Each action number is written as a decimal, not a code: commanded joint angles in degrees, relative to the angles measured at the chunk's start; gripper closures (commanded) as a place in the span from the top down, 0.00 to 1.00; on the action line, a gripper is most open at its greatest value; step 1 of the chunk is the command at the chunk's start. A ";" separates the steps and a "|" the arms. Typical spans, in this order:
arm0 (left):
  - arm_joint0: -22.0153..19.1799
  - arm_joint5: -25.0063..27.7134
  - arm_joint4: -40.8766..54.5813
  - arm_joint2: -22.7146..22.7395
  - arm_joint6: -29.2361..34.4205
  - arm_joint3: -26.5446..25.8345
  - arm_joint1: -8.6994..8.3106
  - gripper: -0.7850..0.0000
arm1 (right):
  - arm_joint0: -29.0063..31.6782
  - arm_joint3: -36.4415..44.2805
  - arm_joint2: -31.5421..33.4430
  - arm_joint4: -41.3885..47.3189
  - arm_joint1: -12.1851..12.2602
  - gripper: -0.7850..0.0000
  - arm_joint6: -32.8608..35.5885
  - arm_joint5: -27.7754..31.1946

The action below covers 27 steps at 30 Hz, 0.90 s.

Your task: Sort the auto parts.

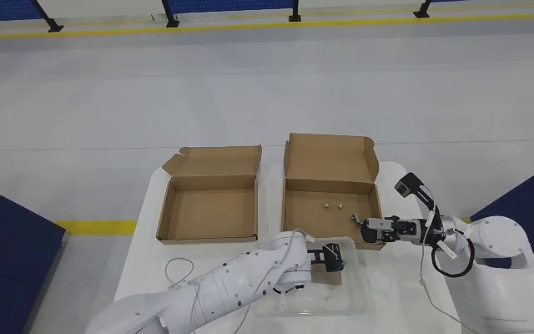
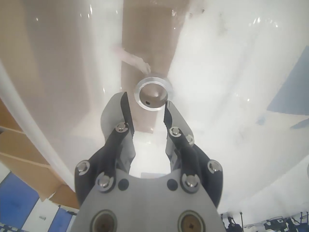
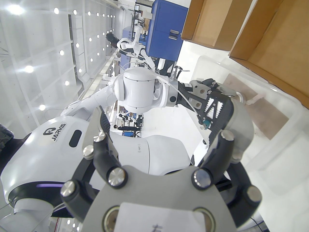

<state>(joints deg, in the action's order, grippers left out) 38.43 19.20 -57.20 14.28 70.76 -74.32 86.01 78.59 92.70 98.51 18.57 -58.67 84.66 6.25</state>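
A silver metal ring (image 2: 153,93) lies on a brown sheet (image 2: 154,25) inside the clear plastic bin (image 1: 355,294) at the table's front. My left gripper (image 2: 146,102) is down in that bin, open, its fingertips (image 2: 124,102) just short of the ring on either side. In the top view the left gripper (image 1: 335,255) is over the bin. My right gripper (image 1: 362,226) hovers by the front right corner of the right cardboard box (image 1: 330,221). It stands open (image 3: 157,112) with nothing in it. Two small parts (image 1: 326,203) lie in that box.
An open cardboard box (image 1: 209,214) with a bare floor sits left of the right box, both with lids folded back. The bin's clear walls (image 3: 277,146) rise around the left gripper. Bare white table (image 1: 392,284) lies to the right of the bin.
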 commanded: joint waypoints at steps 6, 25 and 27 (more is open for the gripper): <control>-0.04 1.06 0.15 -0.10 -0.45 3.91 1.62 0.31 | 0.00 0.00 0.00 0.00 0.00 1.00 0.00 0.00; 0.17 0.84 -2.03 0.41 0.80 8.71 4.49 0.31 | 0.00 0.00 0.00 0.00 0.00 1.00 0.00 0.00; 0.24 0.69 -2.35 0.62 0.49 8.93 4.67 0.31 | 0.00 0.00 0.00 0.00 0.00 1.00 0.00 0.00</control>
<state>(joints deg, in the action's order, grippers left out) 38.63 19.95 -59.37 14.80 71.42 -65.50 90.60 78.59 92.70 98.51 18.57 -58.67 84.66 6.25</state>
